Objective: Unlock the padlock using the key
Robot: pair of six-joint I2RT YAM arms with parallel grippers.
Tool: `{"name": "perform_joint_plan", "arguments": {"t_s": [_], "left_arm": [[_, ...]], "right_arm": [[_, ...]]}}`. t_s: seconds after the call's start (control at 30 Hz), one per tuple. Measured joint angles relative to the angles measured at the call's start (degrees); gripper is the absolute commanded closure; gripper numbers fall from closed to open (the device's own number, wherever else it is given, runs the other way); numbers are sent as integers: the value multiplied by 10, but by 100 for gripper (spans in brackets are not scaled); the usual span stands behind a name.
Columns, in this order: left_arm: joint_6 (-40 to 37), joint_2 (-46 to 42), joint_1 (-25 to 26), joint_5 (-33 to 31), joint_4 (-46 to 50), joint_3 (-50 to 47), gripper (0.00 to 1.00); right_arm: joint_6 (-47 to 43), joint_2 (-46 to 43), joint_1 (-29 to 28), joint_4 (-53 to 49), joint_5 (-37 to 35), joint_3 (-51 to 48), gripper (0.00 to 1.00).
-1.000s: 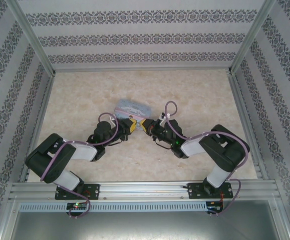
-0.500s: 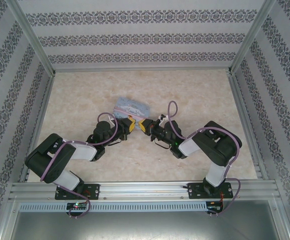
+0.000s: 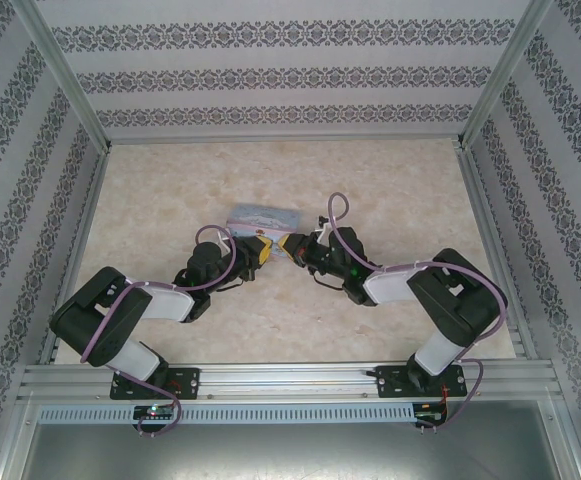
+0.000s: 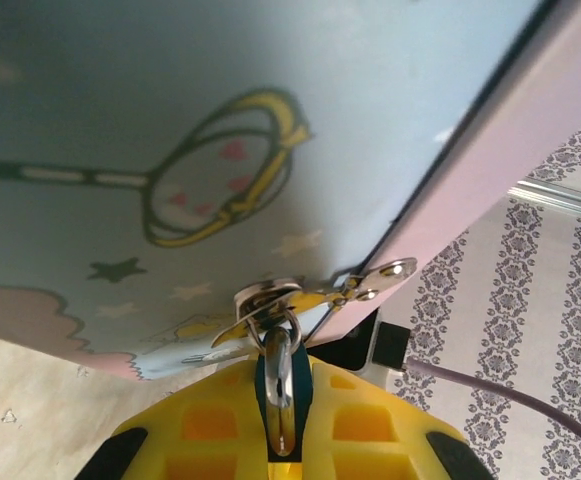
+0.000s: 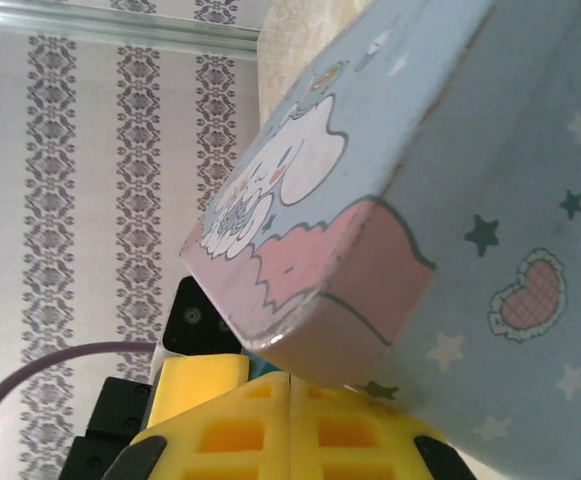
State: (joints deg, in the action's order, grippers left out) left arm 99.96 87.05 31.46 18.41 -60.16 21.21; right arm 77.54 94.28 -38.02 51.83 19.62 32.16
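The pale-blue cartoon tin (image 3: 263,214) lies mid-table, with both grippers meeting at its near edge. My left gripper (image 3: 261,250) (image 4: 282,372) is shut on the teal padlock (image 4: 301,385), held edge-on between the yellow pads. The padlock's shiny shackle (image 4: 280,400) runs up through the tin's metal hasp (image 4: 268,300). My right gripper (image 3: 292,246) (image 5: 290,386) is shut, pads pressed together, just under the tin's pink corner (image 5: 350,300). The key is hidden; nothing shows between the right pads.
The tin (image 4: 170,120) (image 5: 450,180) looms close over both wrist views. A left finger (image 5: 202,380) sits right beside the right fingers. Patterned walls and aluminium rails (image 3: 80,130) enclose the marble table (image 3: 390,190).
The right arm's elbow has swung out to the right and its wrist has shifted slightly along the tin's edge. The left arm has barely moved, but the tin has turned a little.
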Motion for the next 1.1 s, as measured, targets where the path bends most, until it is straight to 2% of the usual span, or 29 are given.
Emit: {"name": "perform_joint_plan", "arguments": {"t_s": [0.2,0.4,1.1], "left_arm": [[-1,0,0,10,0,0,100],[-8,0,0,13,3,0,100],[-75,-15,0,25,42,9,100]], "right_arm": [[-70,-32,0,-81,-4,16,100],[-70,-36,-1,-101,-4,21,100],[146,-27,-1,-55,6,0,100]]}}
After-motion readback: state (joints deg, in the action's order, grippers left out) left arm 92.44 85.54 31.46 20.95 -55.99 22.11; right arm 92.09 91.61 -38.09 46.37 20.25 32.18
